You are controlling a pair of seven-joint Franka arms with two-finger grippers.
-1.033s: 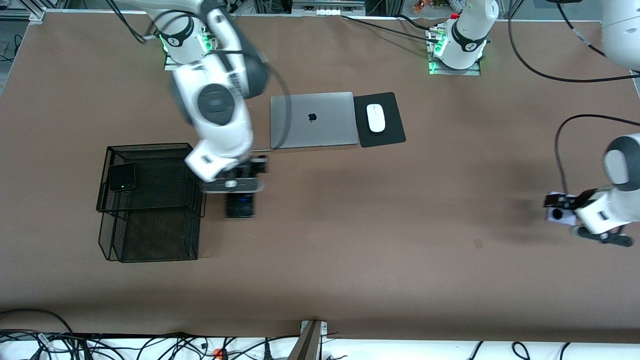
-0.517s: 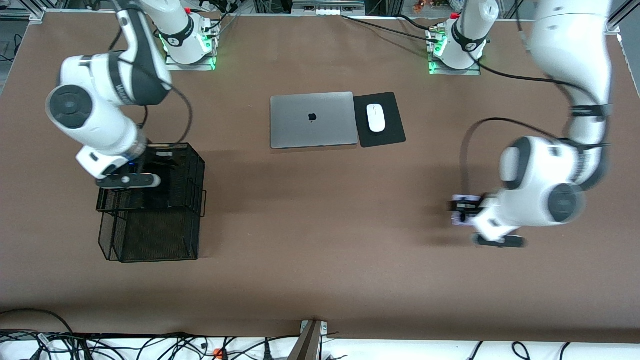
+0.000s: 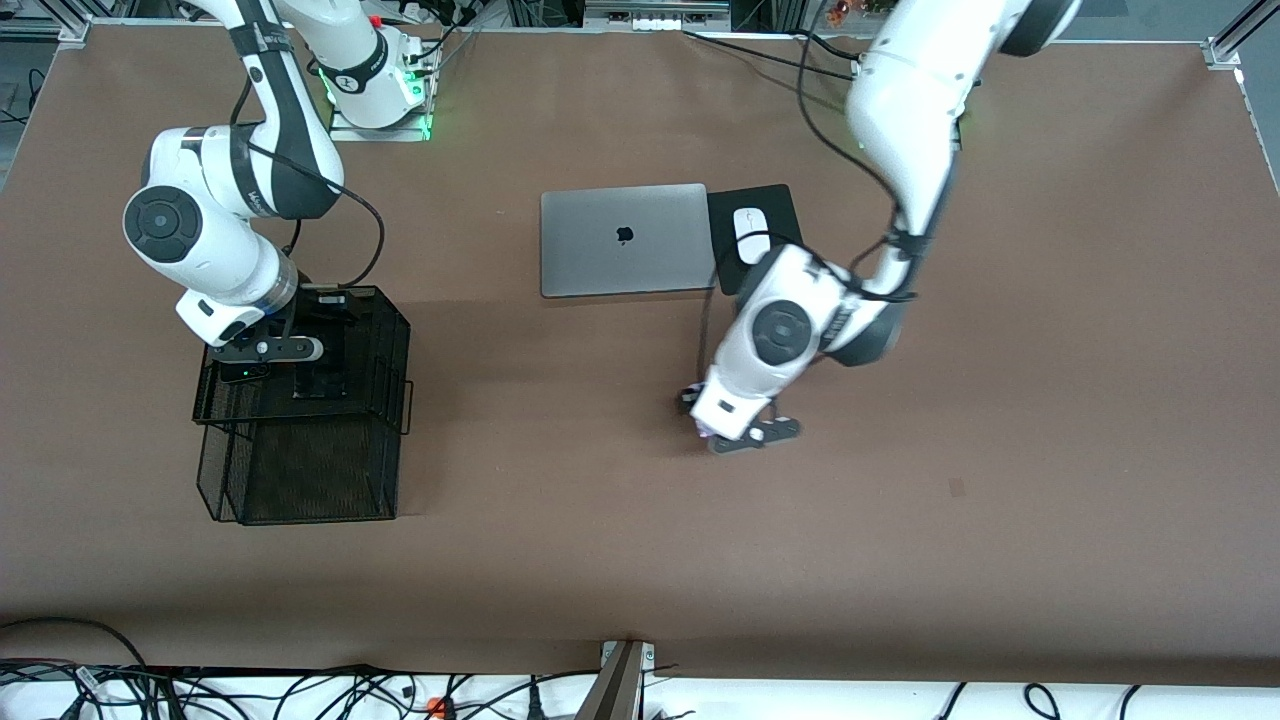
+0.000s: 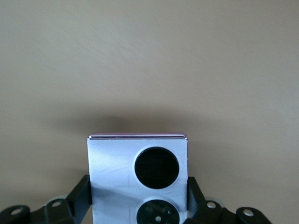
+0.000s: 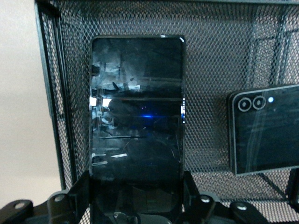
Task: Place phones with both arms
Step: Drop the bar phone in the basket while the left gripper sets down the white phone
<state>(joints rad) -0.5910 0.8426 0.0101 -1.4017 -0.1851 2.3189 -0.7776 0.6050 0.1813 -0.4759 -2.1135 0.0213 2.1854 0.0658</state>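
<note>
My right gripper (image 3: 305,368) is shut on the long slim black phone (image 5: 136,112) and holds it over the upper tier of the black mesh basket (image 3: 392,330). The slab also shows in the front view (image 3: 322,378). The small square black flip phone (image 5: 264,128) lies flat on the basket's mesh beside it; the right hand mostly hides it in the front view. My left gripper (image 4: 138,207) is shut on the lilac-white phone (image 4: 117,172) with two black circles. In the front view that gripper (image 3: 706,418) is over bare table, toward the middle.
A closed grey laptop (image 3: 627,240) lies near the robots' side of the table. A white mouse (image 3: 750,232) on a black pad (image 3: 775,270) sits beside it, partly under the left arm. The basket's lower mesh tier (image 3: 300,480) juts toward the front camera.
The left arm has swung the lilac-white phone from the left arm's end of the table to over its middle. The right gripper has carried the slim phone from beside the basket to over it.
</note>
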